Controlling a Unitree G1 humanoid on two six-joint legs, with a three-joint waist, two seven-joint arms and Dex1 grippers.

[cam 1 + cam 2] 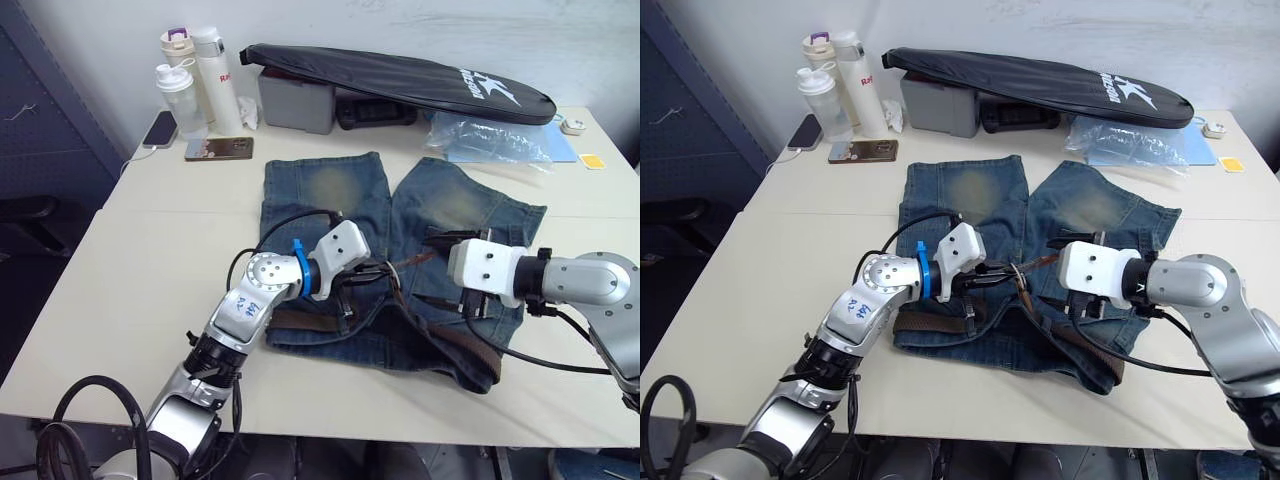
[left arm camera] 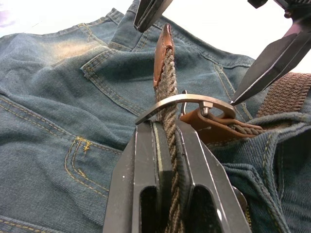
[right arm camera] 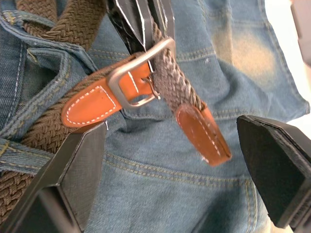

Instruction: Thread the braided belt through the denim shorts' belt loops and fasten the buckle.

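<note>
Faded blue denim, brown braid, silver metal

The denim shorts (image 1: pixel 400 230) show yellowish patches; the braided belt (image 3: pixel 43 133) has tan leather ends with white stitching; the buckle (image 3: pixel 138 73) is silver.

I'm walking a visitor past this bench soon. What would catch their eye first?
Mid-table, both tools meet over the denim shorts: the left tool clamps the braided belt, its tip already through the buckle, while the right tool hovers open beside it. A long black bag lies behind.
</note>
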